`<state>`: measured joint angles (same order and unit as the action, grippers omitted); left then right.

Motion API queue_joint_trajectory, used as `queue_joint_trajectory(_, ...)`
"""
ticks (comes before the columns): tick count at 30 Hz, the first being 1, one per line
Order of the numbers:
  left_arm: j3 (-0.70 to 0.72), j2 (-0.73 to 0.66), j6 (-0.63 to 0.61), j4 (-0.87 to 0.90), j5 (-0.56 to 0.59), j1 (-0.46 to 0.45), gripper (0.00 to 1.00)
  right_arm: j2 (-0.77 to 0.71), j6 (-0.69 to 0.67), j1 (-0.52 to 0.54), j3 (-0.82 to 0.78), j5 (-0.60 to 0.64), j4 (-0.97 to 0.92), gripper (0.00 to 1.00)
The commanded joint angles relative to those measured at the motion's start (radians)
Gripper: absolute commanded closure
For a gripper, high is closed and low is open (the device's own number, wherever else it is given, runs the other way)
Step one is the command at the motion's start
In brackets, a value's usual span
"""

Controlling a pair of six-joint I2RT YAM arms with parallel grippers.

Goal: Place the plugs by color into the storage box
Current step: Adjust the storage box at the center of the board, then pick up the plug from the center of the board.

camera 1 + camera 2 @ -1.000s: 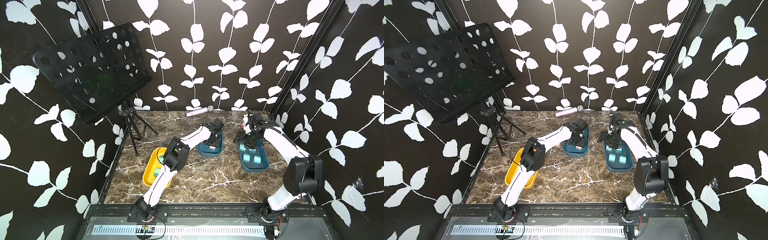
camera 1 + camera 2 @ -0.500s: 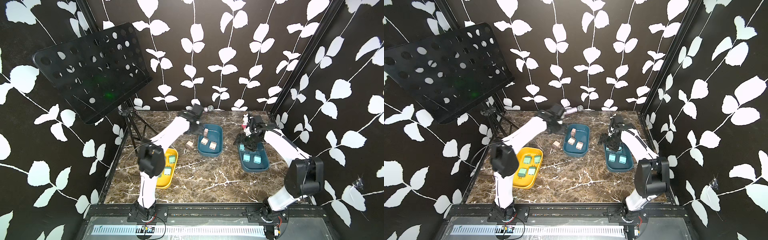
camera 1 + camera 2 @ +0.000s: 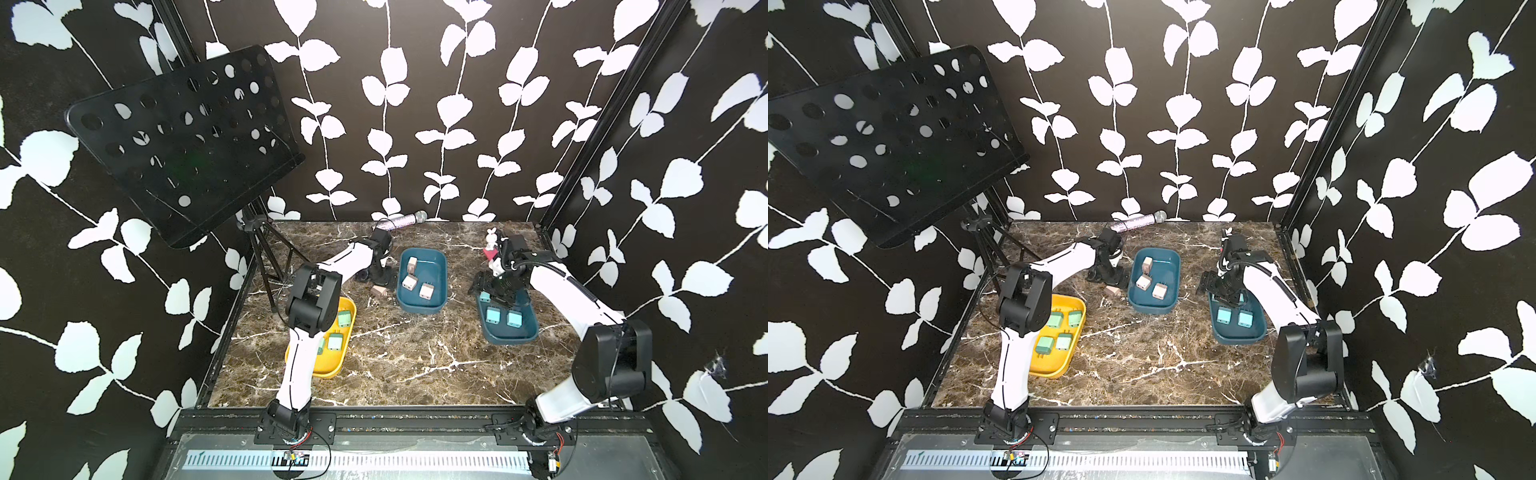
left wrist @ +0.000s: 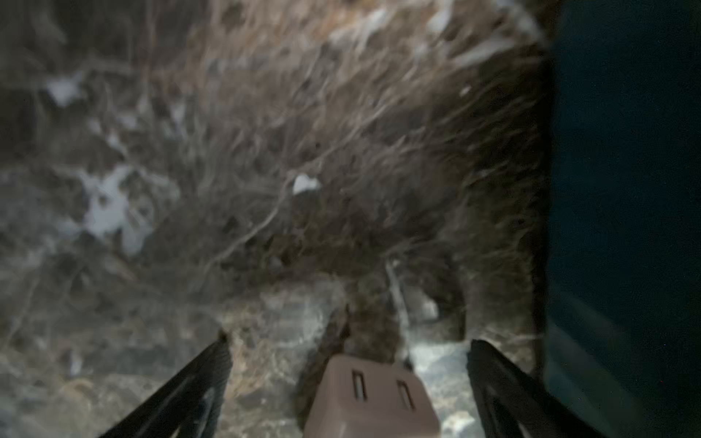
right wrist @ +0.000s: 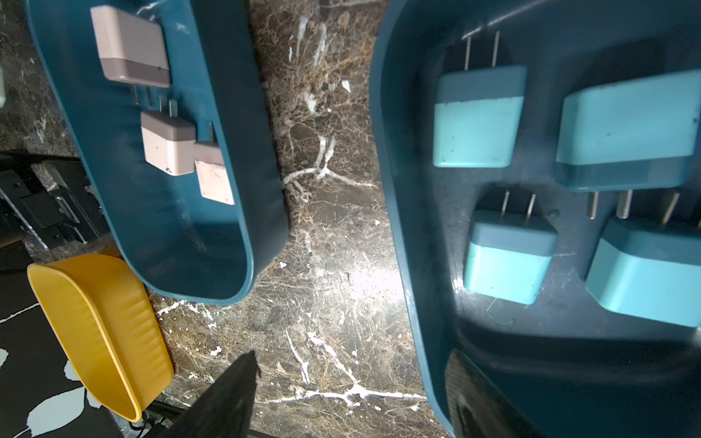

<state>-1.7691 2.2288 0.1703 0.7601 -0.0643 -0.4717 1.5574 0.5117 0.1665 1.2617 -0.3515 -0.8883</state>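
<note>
As seen from the left wrist, found the left gripper (image 4: 349, 341) spread wide and empty, fingers (image 4: 205, 375) flanking the loose pink-beige plug (image 4: 371, 398) without touching it. Located that plug on the marble table (image 3: 415, 365), just beside the middle teal tray (image 3: 422, 308) already holding three of the same color. Found the right gripper (image 5: 352, 356) likewise parted and empty, above the rim of the right teal tray (image 5: 411, 265) with four light blue plugs (image 5: 476, 117). Judged the step a pick. Called for centring the plug between the fingers, descending squarely onto its flat sides, closing firmly, lifting clear of the tray wall, and releasing low inside to prevent a bounce
</note>
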Motion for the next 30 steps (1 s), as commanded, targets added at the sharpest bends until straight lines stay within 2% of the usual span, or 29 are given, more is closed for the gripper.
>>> queue_joint_trajectory(1, 0.046, -0.02, -0.036, -0.02, -0.04, 0.0, 0.05, -0.038, -0.013, 0.001, -0.001, 0.014, -0.039, 0.23)
queue_joint_trajectory(12, 0.219, -0.129, 0.035, -0.034, -0.029, 0.0, 0.24, -0.042, -0.004, 0.002, -0.009, 0.022, -0.042, 0.23)
queue_joint_trajectory(17, 0.231, -0.131, 0.04, -0.015, -0.032, -0.001, 0.38, -0.046, 0.0, 0.001, -0.006, 0.034, -0.042, 0.23)
queue_joint_trajectory(21, 0.213, -0.132, 0.044, -0.002, -0.027, -0.002, 0.55, -0.059, 0.01, 0.001, -0.033, 0.035, -0.028, 0.23)
queue_joint_trajectory(30, 0.122, -0.153, 0.087, 0.044, -0.032, -0.002, 0.58, -0.068, 0.023, 0.001, -0.043, 0.039, -0.015, 0.23)
